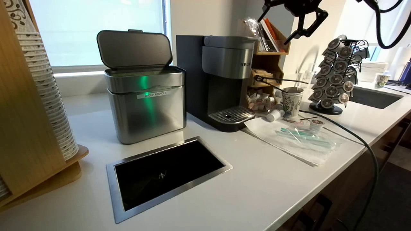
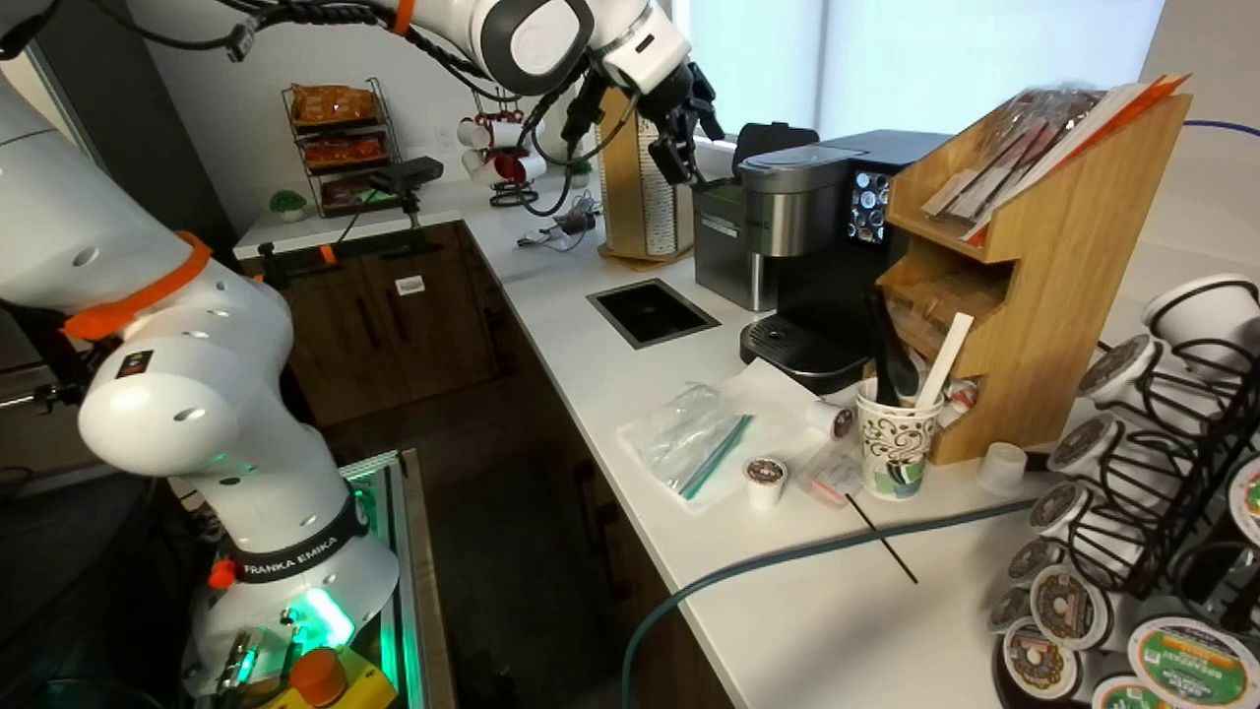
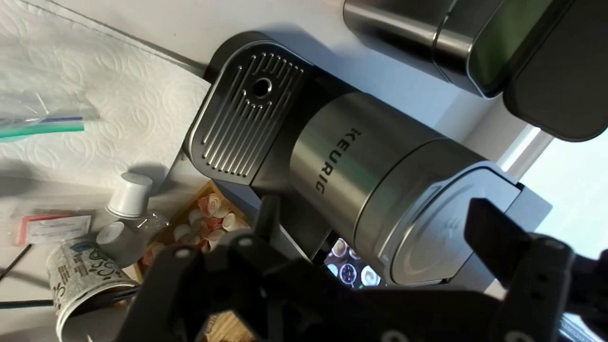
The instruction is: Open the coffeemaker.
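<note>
near the coffeemaker (image 1: 221, 72), gripper (image 1: 272, 32) agape

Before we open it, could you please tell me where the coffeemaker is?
In both exterior views, the coffeemaker stands on the counter, between the steel bin at left and wooden organizer at right.

- Gripper (image 1: 272, 32): top cropped in an exterior view.
- Coffeemaker (image 1: 222, 65): last brand letters unclear in an exterior view.
- Pod rack (image 2: 1176, 537): cut off right and bottom in an exterior view.
- Packet (image 3: 57, 229), wrist view: print too blurred to read.
</note>
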